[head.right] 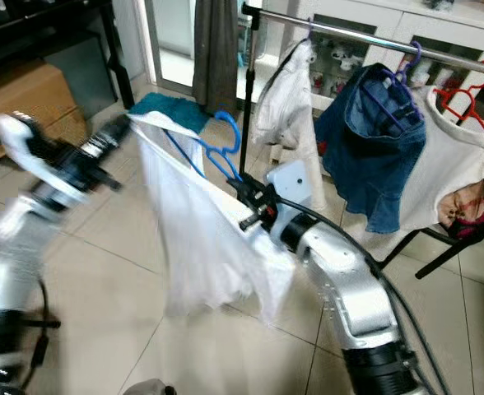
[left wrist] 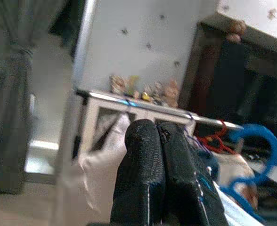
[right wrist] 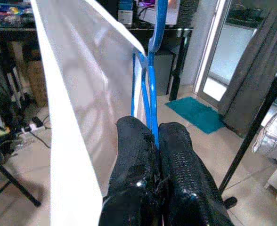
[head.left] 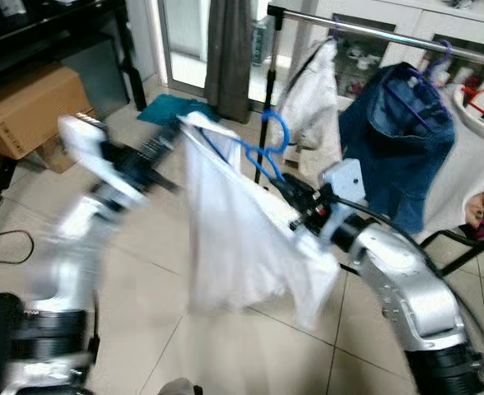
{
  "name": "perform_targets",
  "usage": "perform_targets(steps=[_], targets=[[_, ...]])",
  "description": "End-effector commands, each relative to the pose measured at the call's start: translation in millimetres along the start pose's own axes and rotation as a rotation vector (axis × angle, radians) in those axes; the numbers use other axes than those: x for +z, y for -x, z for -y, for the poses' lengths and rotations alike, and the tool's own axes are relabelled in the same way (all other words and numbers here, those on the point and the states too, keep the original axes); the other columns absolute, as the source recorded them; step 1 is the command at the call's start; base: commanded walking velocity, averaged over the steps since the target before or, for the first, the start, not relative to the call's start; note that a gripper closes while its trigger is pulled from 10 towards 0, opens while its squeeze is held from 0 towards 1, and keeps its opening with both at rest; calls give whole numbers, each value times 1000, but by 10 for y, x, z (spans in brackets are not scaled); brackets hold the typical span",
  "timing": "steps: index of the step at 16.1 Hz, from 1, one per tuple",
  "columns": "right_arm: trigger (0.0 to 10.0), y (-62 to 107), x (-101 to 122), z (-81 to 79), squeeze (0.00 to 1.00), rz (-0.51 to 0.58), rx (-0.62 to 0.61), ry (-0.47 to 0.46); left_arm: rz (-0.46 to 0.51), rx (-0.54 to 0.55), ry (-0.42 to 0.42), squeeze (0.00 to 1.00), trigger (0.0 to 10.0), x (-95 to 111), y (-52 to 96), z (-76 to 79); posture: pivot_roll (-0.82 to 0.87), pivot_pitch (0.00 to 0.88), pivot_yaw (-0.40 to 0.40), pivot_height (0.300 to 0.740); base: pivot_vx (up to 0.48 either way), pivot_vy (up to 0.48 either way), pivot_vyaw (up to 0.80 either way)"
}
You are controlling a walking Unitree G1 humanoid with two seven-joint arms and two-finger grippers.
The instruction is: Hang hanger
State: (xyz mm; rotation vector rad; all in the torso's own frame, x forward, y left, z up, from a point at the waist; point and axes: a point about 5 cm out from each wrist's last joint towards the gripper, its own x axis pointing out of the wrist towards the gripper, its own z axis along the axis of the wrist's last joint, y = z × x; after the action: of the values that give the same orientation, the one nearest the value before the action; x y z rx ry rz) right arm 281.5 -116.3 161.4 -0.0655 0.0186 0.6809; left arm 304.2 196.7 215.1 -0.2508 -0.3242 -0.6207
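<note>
text: none legible | labels: none | brands: none | numbers: none | signs: none

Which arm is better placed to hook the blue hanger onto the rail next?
The right. The right gripper is shut on the blue hanger just below its hook and sits nearer the rail. The left gripper, shut, only supports the far shoulder of the white shirt.
</note>
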Motion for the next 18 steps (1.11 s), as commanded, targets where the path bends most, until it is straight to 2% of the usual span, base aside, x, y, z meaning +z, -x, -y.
perform_targets(steps=[1,2,3,5,6,7,8,9,10,11,12,13,14,15,16,18], targets=[[0,65,-33,64,0,-14,4,12,56,7,-35,0,0,243,-41,-68,-28,0,-45,740,0,0,0],[0,120,-22,61,0,1,68,-1,28,221,-150,0,0,383,-16,-396,-26,0,-43,740,0,0,0],[0,194,9,-14,0,32,189,-18,-26,500,-361,0,0,528,66,-784,-27,0,-39,740,0,0,0],[0,229,23,-85,0,51,257,-45,-51,568,-426,0,0,575,89,-895,-30,0,-35,740,0,0,0],[0,247,36,-127,0,68,283,-76,-85,634,-498,0,0,621,113,-998,-32,0,-30,740,0,0,0],[0,247,47,-125,0,87,269,-103,-117,634,-516,0,0,596,114,-1026,-32,0,-27,740,0,0,0],[0,238,76,-102,0,128,221,-158,-196,603,-498,0,0,459,116,-1040,-33,0,-25,740,0,0,0],[0,234,93,-93,0,150,208,-187,-235,588,-496,0,0,375,115,-1044,-33,0,-25,740,0,0,0],[0,221,137,-89,0,198,189,-252,-309,534,-471,0,0,164,109,-1006,-35,0,-19,740,0,0,0],[0,221,137,-89,0,198,189,-252,-309,534,-471,0,0,164,109,-1006,-35,0,-19,740,0,0,0],[0,210,164,-97,0,227,181,-290,-344,498,-457,0,0,39,104,-961,-35,0,-19,740,0,0,0],[0,182,186,-102,0,255,150,-331,-376,424,-410,0,0,-130,74,-845,-36,0,-14,740,0,0,0],[0,98,187,-114,0,274,74,-381,-390,257,-273,0,0,-414,-21,-527,-32,0,-14,740,0,0,0],[0,12,146,-98,0,258,-10,-391,-392,100,-195,0,0,-574,-113,-208,-31,0,-14,740,0,0,0],[0,-31,121,-78,0,249,-56,-397,-390,19,-170,0,0,-623,-157,-54,-31,0,-14,740,0,0,0],[0,-217,-37,50,0,189,-246,-395,-295,-242,-1,0,0,-637,-334,547,-29,0,-8,740,0,0,0]])
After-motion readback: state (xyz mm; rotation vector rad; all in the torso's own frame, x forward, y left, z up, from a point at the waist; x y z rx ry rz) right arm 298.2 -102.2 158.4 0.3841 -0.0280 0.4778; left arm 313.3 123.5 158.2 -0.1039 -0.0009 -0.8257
